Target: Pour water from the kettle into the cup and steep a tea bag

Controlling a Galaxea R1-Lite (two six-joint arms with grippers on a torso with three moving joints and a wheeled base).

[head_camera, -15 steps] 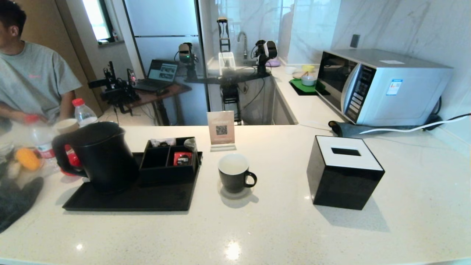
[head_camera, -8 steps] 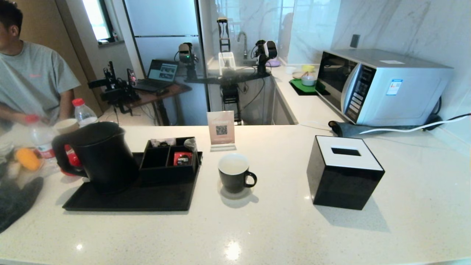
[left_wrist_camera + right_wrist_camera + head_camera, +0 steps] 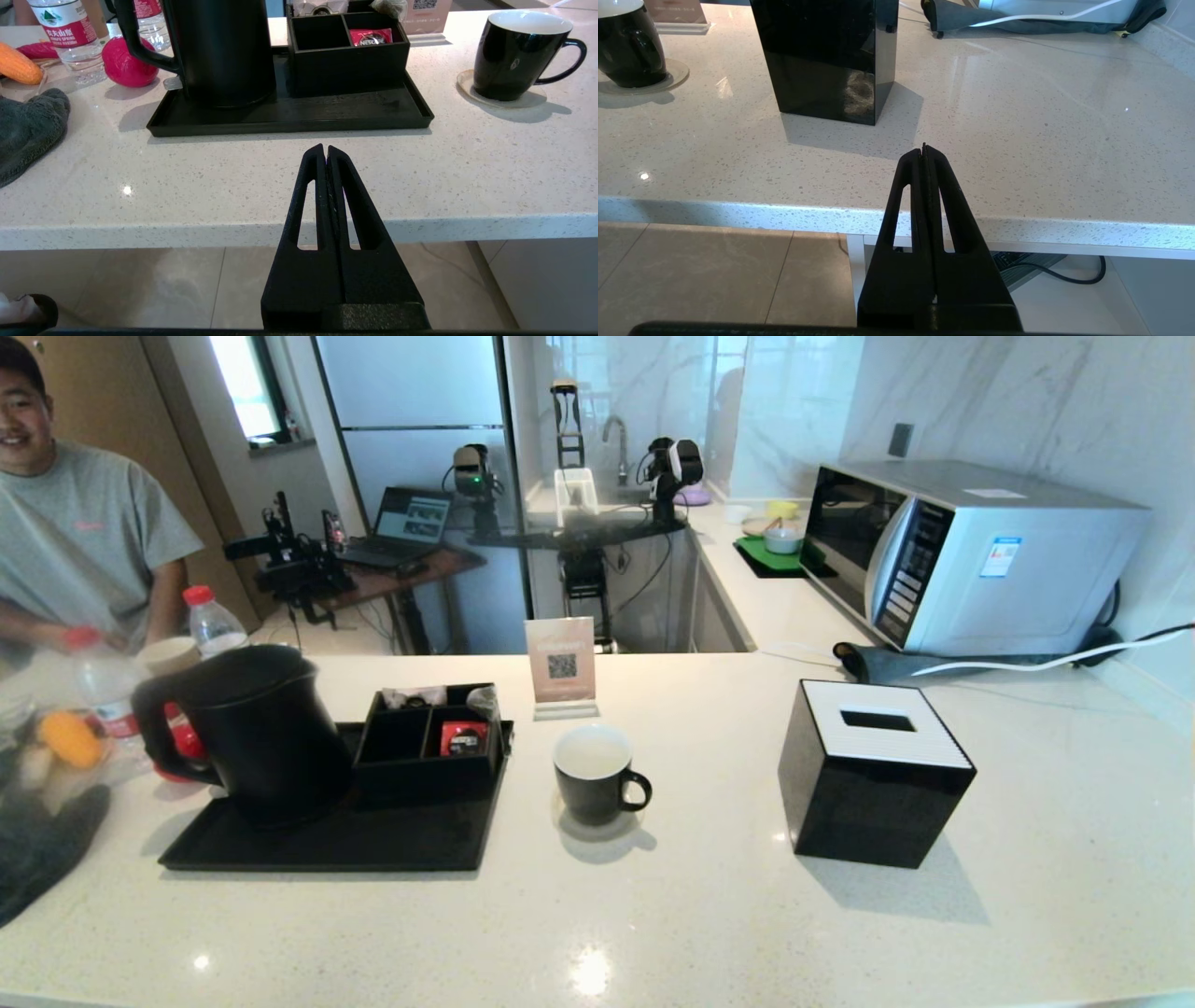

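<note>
The black kettle (image 3: 252,733) (image 3: 219,46) stands on a black tray (image 3: 327,845) at the left, its loop handle turned left. The cup (image 3: 593,775) (image 3: 514,51), a black mug with a white inside, sits on a round coaster in the middle of the counter. A tea bag is not to be made out; a red sachet (image 3: 462,739) lies in the black organizer box (image 3: 434,747). My left gripper (image 3: 326,150) is shut and empty, held before the counter's front edge, facing the tray. My right gripper (image 3: 923,150) is shut and empty before the front edge, near the tissue box.
A black tissue box (image 3: 873,784) stands right of the cup. Behind it are a microwave (image 3: 971,555) and a white cable. A QR sign (image 3: 562,667) stands behind the cup. Bottles, a paper cup, a dark cloth (image 3: 28,130) and a seated person crowd the left end.
The person at the far left has turned his head towards the camera. Kettle, cup and both grippers have not moved.
</note>
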